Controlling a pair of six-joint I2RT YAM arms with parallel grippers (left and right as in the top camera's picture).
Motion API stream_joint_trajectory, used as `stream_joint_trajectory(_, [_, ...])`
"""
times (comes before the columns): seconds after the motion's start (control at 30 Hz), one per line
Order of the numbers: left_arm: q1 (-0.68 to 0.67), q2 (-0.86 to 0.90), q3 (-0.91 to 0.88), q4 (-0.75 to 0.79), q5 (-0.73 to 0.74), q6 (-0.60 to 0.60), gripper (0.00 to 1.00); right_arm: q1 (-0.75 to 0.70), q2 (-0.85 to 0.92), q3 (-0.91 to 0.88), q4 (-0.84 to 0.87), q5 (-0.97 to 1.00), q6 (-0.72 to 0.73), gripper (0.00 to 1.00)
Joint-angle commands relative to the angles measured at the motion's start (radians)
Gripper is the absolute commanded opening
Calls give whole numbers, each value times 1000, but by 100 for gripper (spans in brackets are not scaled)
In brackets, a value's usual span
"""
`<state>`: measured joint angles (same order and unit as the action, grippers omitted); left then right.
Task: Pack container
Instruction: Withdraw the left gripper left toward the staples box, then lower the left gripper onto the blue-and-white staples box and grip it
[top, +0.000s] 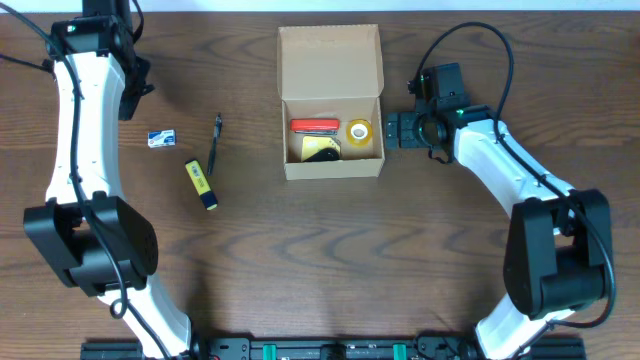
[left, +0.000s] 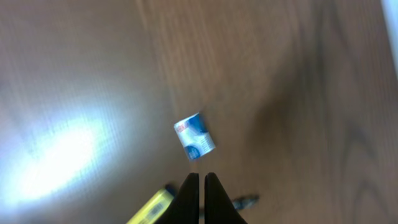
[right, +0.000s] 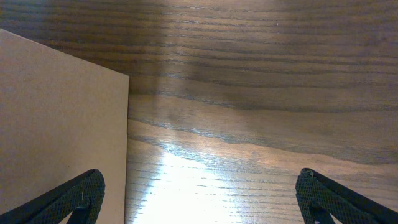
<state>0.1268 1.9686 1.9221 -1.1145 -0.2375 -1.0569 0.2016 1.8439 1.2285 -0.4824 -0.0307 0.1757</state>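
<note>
Three items are lying inside the open cardboard box (top: 330, 60), which is sitting toward twelve o'clock on the desk (top: 330, 250): a red object (top: 314, 126), a tape roll (top: 358, 131) and a black-and-yellow object (top: 320, 150). At the box's three o'clock, just beside its wall, the right fingers (right: 74, 198) are hanging spread wide, gripping nothing. Well off at nine o'clock, a pen (top: 215, 135), a yellow highlighter (top: 200, 184) and a small blue-and-white packet (top: 161, 138) are lying apart. The left fingers (left: 193, 193) are hovering near the packet, pressed together and empty.

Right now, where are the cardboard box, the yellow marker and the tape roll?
cardboard box (top: 332, 169): overhead view, outer front wall.
yellow marker (top: 200, 185): overhead view, middle of its body.
tape roll (top: 351, 132): overhead view, left side of ring.
</note>
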Motion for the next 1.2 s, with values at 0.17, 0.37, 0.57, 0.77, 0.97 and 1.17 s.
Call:
stream_joint_trajectory(0.17, [12,-5,-177,116,29,-321,6,-5,0,1,-1,-3,10,99])
stream_joint_trajectory(0.37, [12,-5,-219,119,34,-461,43,-5,0,1,-1,-3,10,99])
stream_joint_trajectory(0.57, [26,12,-296,188,137,-567,52,-5,0,1,-1,-3,10,99])
stream_joint_trajectory(0.77, [73,61,-330,231,238,-567,49,-5,0,1,-1,-3,11,99])
stream_joint_trajectory(0.97, [103,123,-330,248,335,-566,50,-5,0,1,-1,-3,10,99])
stream_joint_trajectory(1.17, [107,170,-330,286,366,-562,46,-5,0,1,-1,-3,10,99])
